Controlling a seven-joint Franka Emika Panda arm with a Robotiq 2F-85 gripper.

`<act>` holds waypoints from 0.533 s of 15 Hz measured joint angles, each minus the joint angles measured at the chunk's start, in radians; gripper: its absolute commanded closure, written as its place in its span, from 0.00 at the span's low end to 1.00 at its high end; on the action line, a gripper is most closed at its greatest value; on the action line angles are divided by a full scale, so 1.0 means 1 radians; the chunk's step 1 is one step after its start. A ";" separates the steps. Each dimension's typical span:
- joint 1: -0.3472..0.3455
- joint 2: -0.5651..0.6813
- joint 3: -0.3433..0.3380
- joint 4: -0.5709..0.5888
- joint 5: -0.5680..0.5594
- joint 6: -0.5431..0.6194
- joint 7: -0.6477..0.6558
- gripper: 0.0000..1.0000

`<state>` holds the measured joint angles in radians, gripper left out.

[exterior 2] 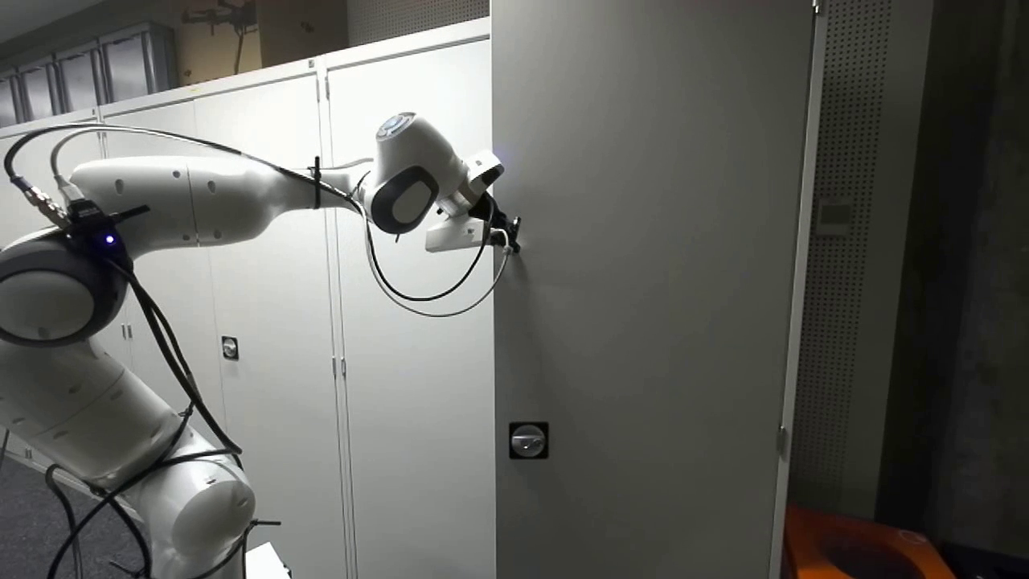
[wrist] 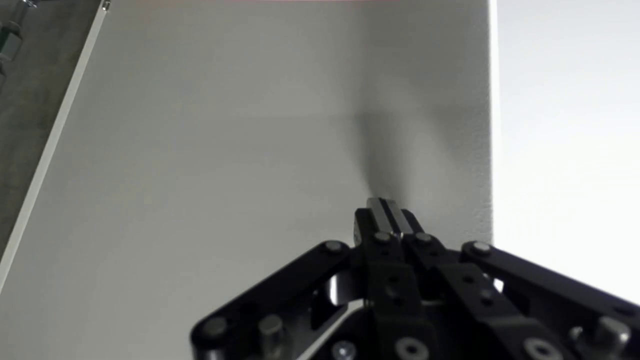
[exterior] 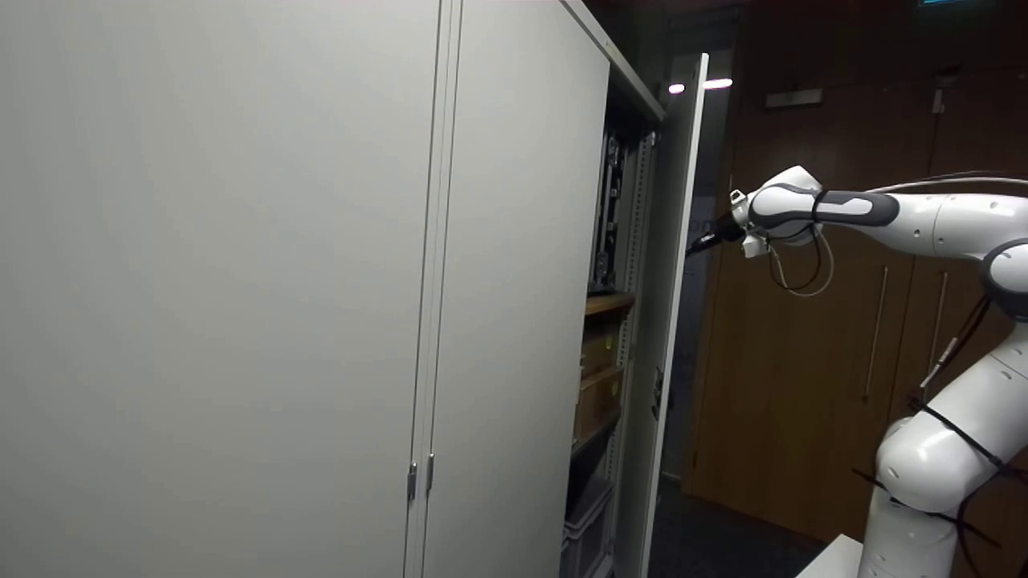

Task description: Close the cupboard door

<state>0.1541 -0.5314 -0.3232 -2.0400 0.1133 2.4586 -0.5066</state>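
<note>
The cupboard door (exterior: 654,321) stands open, swung out from the cupboard, with its inner face and mid-height latch showing in an exterior view. Its plain grey outer face (exterior 2: 651,322) shows in an exterior view, with a round knob (exterior 2: 528,441) near the free edge. It also fills most of the wrist view (wrist: 240,150), free edge at right. My gripper (wrist: 385,201) is shut with nothing between its fingertips. The tips are at the outer face near the free edge, in both exterior views (exterior: 692,250) (exterior 2: 516,233). They look touching or very close; I cannot tell which.
The open cupboard bay holds cardboard boxes (exterior: 601,401) and a grey crate (exterior: 586,530) on shelves. Closed grey cupboard doors (exterior 2: 414,402) stand beside the open one. An orange object (exterior 2: 908,555) is on the floor beyond the hinge side. Wooden doors (exterior: 803,361) stand behind the arm.
</note>
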 measured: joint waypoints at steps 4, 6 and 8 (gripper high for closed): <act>0.034 0.039 -0.011 0.045 0.062 0.000 -0.081 1.00; 0.045 0.063 -0.012 0.070 0.094 0.000 -0.118 1.00; 0.055 0.090 -0.012 0.096 0.129 0.000 -0.155 1.00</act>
<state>0.2093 -0.4416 -0.3354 -1.9440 0.2423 2.4586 -0.6616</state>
